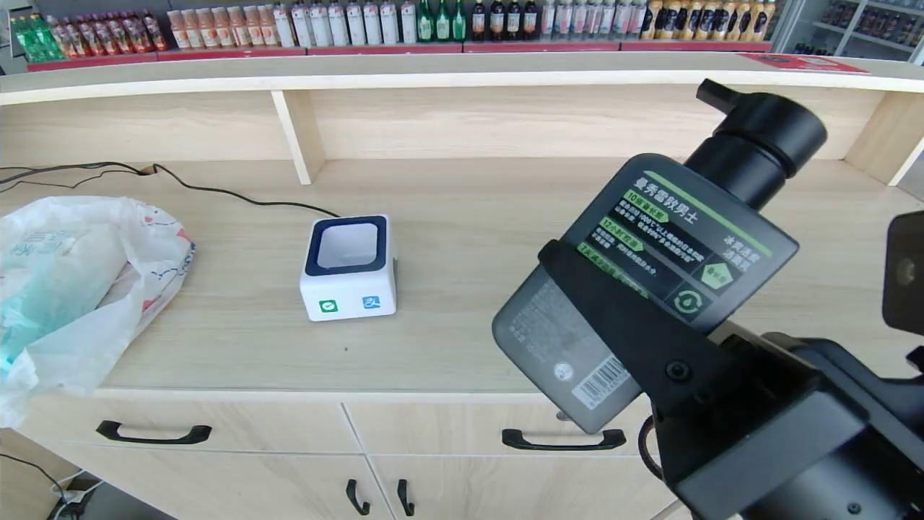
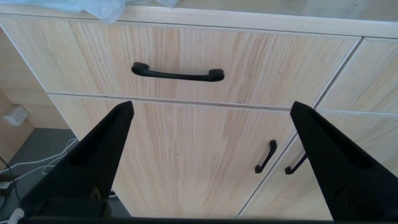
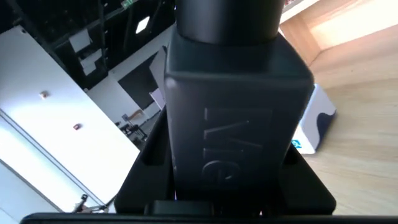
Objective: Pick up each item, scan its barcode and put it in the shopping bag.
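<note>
A dark grey pump bottle (image 1: 650, 282) hangs tilted above the right side of the wooden counter (image 1: 462, 217), pump end up and away, with a barcode (image 1: 599, 380) on its lower end. My right gripper (image 1: 606, 310) is shut on the bottle's body; in the right wrist view the bottle (image 3: 236, 106) sits between the gripper's (image 3: 227, 186) fingers. The white scanner (image 1: 349, 267) with a blue-rimmed window stands mid-counter, left of the bottle, and appears again as the scanner (image 3: 314, 124). A white plastic shopping bag (image 1: 79, 282) holding something lies at the counter's left edge. My left gripper (image 2: 211, 107) is open below the counter, facing the drawer fronts.
A black cable (image 1: 216, 189) runs along the counter from the back left to the scanner. An upright divider (image 1: 299, 133) and a raised shelf stand behind. Drawers with black handles (image 1: 563, 440) (image 2: 177, 73) lie under the counter. Rows of drink bottles (image 1: 404, 22) line the far shelf.
</note>
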Robot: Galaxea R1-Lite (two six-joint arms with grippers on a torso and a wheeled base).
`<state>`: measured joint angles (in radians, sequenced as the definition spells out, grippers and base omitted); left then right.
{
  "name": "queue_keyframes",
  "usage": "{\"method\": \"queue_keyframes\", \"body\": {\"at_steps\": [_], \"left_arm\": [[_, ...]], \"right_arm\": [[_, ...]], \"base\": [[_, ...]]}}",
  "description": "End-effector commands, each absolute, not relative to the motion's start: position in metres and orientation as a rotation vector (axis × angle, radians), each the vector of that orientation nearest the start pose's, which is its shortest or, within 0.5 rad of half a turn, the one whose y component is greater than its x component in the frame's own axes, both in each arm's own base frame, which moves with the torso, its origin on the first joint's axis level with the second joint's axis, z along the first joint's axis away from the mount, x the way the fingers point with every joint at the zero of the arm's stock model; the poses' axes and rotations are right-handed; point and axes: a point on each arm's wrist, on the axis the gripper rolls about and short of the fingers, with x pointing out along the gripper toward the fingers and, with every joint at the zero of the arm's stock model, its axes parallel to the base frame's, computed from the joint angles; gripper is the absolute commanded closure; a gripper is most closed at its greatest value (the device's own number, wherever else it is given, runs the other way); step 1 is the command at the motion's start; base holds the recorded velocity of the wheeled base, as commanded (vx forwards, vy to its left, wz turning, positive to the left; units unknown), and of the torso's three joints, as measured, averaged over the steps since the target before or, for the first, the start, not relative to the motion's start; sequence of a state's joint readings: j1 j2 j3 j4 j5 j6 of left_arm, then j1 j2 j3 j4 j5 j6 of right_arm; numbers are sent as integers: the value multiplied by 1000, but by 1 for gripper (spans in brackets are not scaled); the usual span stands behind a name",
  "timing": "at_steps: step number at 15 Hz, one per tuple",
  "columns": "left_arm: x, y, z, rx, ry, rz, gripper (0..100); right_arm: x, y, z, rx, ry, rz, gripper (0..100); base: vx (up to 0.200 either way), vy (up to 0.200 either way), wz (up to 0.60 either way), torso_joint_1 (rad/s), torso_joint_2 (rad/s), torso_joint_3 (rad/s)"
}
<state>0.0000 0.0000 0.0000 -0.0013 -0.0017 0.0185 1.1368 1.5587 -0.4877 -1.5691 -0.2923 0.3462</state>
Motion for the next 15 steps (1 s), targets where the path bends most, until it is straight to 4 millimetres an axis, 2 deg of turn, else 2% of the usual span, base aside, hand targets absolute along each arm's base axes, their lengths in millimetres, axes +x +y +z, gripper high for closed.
{"method": "queue_keyframes", "body": {"at_steps": [1, 3, 7, 15], "left_arm": [[-23, 0, 76, 18, -2, -2, 0], [-23, 0, 75, 17, 0, -2, 0], [-23, 0, 75, 18, 0, -2, 0], [-23, 0, 75, 12, 0, -2, 0]], "right_arm": [[124, 189, 213, 529, -237, 819, 100], [145, 169, 203, 401, -252, 776, 100], [172, 137, 197, 198, -306, 735, 100], [203, 87, 189, -13, -329, 489, 100]], "base": [[0, 0, 0, 0, 0, 0], [0, 0, 0, 0, 0, 0], [0, 0, 0, 0, 0, 0], [0, 0, 0, 0, 0, 0]]}}
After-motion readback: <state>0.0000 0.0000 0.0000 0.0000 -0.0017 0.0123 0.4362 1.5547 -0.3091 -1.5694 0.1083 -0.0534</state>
